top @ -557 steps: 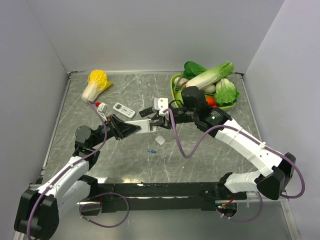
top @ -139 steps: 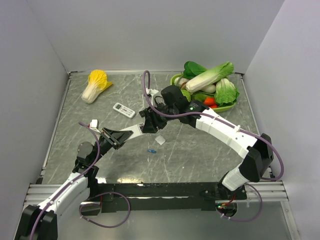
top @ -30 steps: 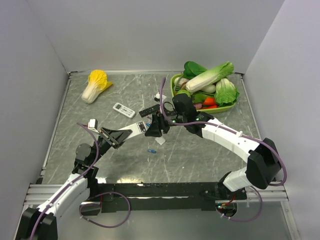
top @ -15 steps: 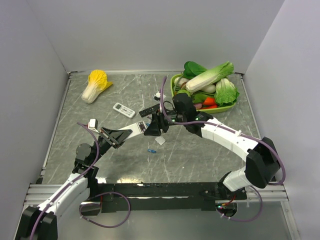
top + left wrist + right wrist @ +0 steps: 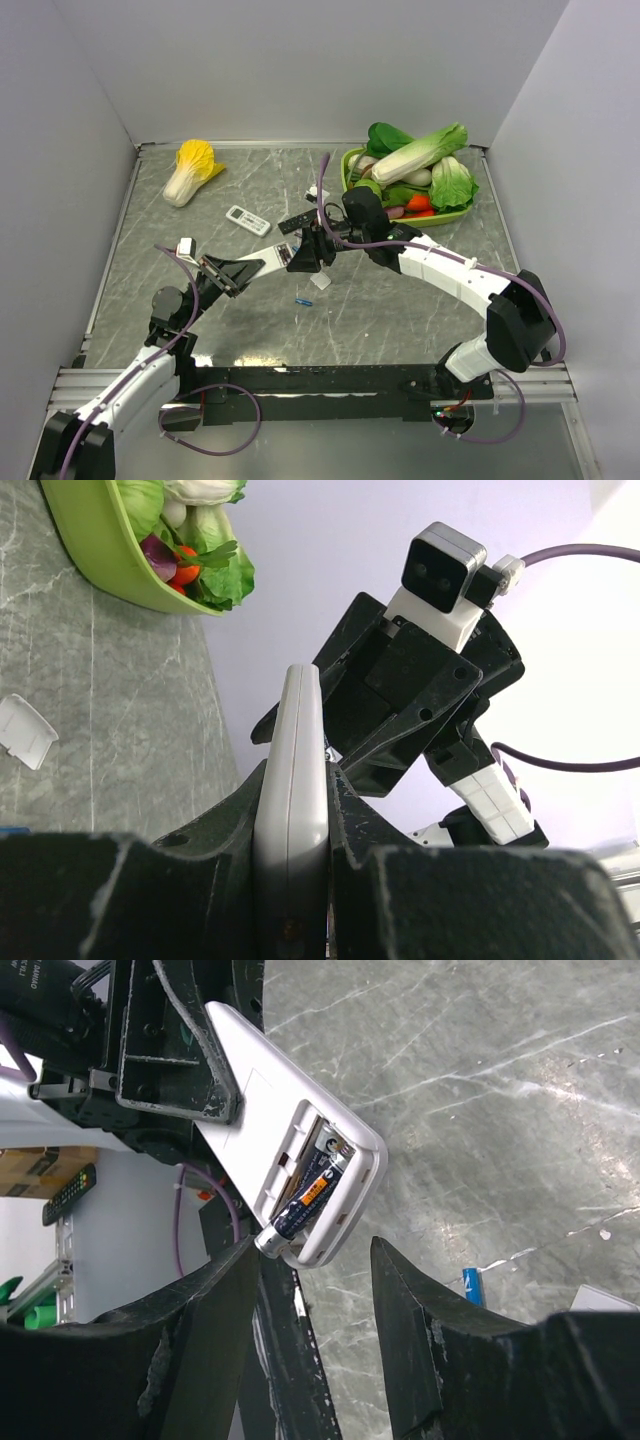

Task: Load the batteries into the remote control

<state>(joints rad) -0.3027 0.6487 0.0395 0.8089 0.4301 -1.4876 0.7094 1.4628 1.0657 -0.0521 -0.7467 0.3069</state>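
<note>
Since the earlier frame our right hand (image 5: 315,1270) has edged left toward the remote control (image 5: 262,1110); fingers apart, gripping nothing, it straddles a battery (image 5: 305,1200) half-seated in the open bay. Our left hand (image 5: 292,810) clamps the remote control above the tabletop (image 5: 400,310), steadying it for loading.

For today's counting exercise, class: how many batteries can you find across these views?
2. The inserted battery sits partly in the open compartment of the remote control, which the left pincer grips. The loose battery lies on the table. More may be hidden.
</note>
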